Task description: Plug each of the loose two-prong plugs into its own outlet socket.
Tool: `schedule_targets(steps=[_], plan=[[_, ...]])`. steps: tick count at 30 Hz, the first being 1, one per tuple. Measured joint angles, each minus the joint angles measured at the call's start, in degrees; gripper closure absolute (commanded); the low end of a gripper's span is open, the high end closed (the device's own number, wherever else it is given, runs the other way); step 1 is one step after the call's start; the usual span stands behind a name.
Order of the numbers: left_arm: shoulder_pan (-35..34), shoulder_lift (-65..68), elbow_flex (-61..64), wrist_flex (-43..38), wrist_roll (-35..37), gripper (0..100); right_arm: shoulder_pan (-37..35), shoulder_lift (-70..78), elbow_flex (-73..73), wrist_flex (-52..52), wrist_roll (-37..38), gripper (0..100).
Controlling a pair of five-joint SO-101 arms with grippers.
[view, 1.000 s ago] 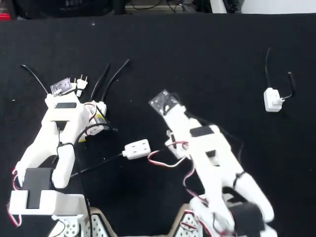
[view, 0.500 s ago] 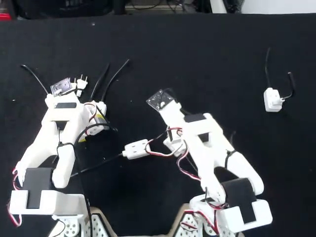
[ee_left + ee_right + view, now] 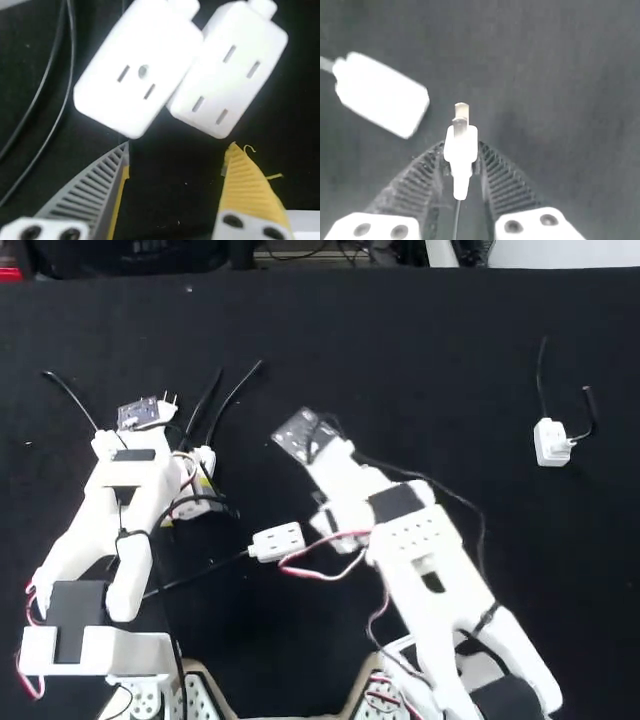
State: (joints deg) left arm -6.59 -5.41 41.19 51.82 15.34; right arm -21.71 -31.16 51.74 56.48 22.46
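Looks like the carry step: plug (image 3: pixel 461 140) in hand, socket not yet reached. Calls next for lining the prongs up with free slots, then pushing straight in. Hangs the right gripper (image 3: pixel 461 149) over mid-desk, beyond the front outlet (image 3: pixel 278 540), clamped on the plug, prongs ahead. Holds the left gripper (image 3: pixel 177 146) wide open, empty, just short of two outlets (image 3: pixel 137 80) on the desk's left half.

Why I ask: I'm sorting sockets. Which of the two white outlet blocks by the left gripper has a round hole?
The outlet block nearer the grey finger: a round hole sits between its two slots. The other block shows only four plain slots.
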Motion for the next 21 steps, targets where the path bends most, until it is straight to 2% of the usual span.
schedule_targets(steps=[5,9,14,21], plan=[[0.0,-5.98,4.66,0.18,-0.35,70,-4.92,-0.35,0.44,-10.55,-5.36,98.8],[0.0,-16.26,12.22,-4.48,-0.35,70,-7.56,0.62,1.76,-12.13,-6.33,98.8],[-0.09,-31.65,21.98,-9.49,-0.53,70,-11.96,-2.46,9.85,-18.37,-6.42,98.8],[1.58,-51.34,31.74,-10.29,-0.35,70,-14.86,-10.46,21.45,-30.86,-8.79,98.8]])
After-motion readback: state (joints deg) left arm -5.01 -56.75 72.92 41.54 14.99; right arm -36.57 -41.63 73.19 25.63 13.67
